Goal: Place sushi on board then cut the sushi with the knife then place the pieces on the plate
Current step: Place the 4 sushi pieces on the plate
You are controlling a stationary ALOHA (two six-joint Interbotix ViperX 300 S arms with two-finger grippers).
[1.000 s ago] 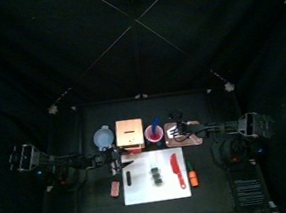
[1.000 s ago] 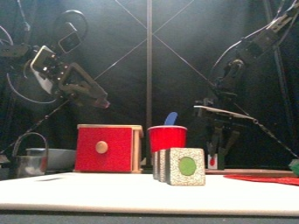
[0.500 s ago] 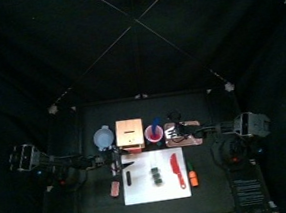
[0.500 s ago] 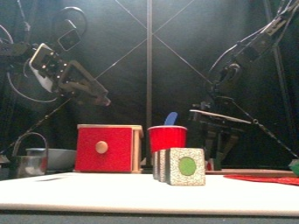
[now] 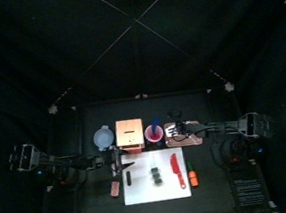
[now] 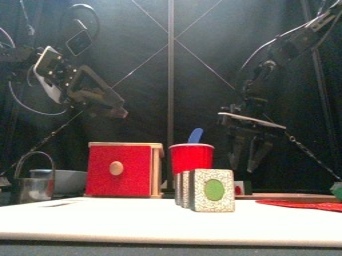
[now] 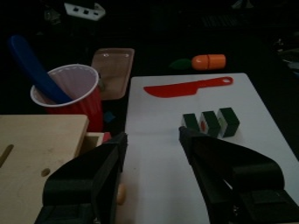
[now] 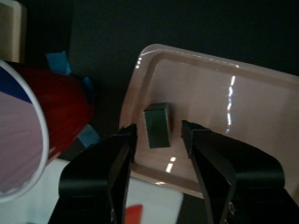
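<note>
The dark green sushi roll (image 5: 155,174) (image 6: 205,190) (image 7: 212,122) stands on the white cutting board (image 5: 145,191), with the red knife (image 5: 176,166) (image 7: 187,87) lying flat beside it. One dark sushi block (image 8: 156,124) lies on the pink tray (image 8: 239,96) (image 5: 179,129). My right gripper (image 8: 158,131) (image 6: 249,150) hangs open over the tray, one fingertip on either side of that block and apart from it. My left gripper (image 7: 152,140) (image 6: 112,104) is open and holds nothing, up in the air over the board's edge by the wooden box.
The wooden box (image 5: 130,133) (image 6: 123,168) with a red front, the red cup (image 5: 155,132) (image 6: 191,158) holding a blue knife (image 7: 33,63), and a blue-grey bowl (image 5: 103,138) line the back. An orange toy food (image 5: 192,180) (image 7: 211,60) lies at the board's right edge.
My right gripper has risen a little above the tray. My left gripper has drawn slightly up and to the right. The roll and knife have not moved.
</note>
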